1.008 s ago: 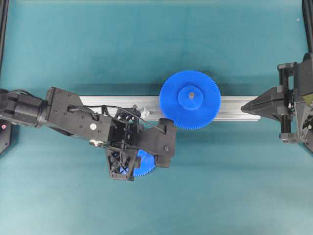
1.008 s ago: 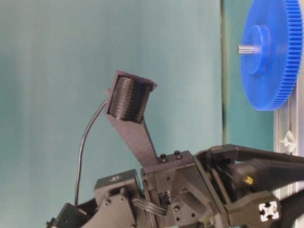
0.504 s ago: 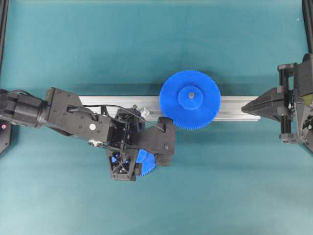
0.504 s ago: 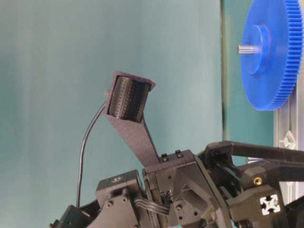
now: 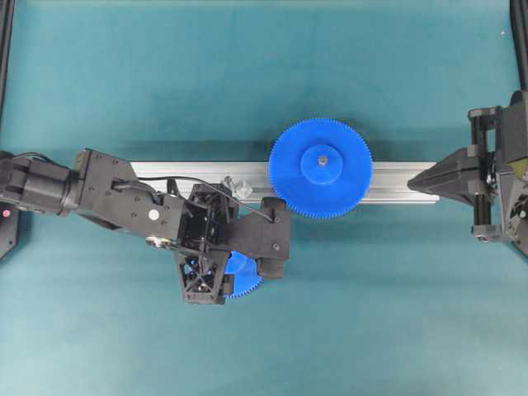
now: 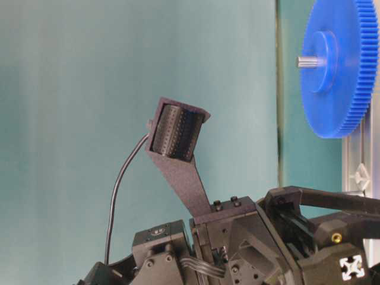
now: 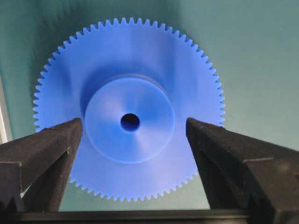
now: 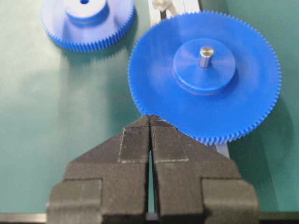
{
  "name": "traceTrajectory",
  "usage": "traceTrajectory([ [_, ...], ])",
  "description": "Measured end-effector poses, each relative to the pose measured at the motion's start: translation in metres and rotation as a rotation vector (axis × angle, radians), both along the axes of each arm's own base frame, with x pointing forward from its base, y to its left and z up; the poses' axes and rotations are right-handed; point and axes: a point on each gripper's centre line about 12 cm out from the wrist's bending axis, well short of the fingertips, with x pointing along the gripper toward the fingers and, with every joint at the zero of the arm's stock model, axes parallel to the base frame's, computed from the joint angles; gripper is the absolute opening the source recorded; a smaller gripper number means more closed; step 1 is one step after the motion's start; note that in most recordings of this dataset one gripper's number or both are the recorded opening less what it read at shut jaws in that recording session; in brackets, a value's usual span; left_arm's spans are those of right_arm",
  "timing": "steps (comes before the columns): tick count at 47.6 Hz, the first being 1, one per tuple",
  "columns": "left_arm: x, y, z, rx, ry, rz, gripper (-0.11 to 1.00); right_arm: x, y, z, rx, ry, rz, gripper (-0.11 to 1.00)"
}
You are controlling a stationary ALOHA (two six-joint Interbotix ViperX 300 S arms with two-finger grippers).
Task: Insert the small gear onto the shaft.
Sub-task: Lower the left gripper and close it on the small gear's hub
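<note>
The small gear [image 7: 128, 154] lies flat on the teal mat with its hub up, in front of the rail; it also shows in the overhead view [image 5: 244, 282] and the right wrist view [image 8: 86, 21]. My left gripper [image 7: 133, 122] hangs over it, open, a finger on either side of the hub without touching it. The ribbed wrist camera [image 6: 177, 132] shows in the table-level view. The shaft [image 5: 239, 186] is a tiny stub on the rail, just behind my left wrist and bare. My right gripper [image 8: 150, 116] is shut and empty, its tips [image 5: 410, 186] at the rail's right end.
A larger blue gear [image 5: 320, 167] sits on a grey pin [image 8: 205, 56] on the aluminium rail [image 5: 165, 171], just right of the shaft. Black frame bars run along the left and right edges of the mat.
My left jaws have spread wider around the small gear, and the left wrist has shifted slightly left. The gear, the large gear and my right gripper have not moved.
</note>
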Motion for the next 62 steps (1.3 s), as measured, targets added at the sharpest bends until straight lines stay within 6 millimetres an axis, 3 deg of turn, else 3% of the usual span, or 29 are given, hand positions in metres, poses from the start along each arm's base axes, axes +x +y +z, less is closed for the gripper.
traceTrajectory([
  [62, -0.001, 0.003, -0.023, -0.002, 0.019, 0.017, 0.92, -0.001, 0.0, -0.002, 0.025, 0.002, -0.013, -0.01],
])
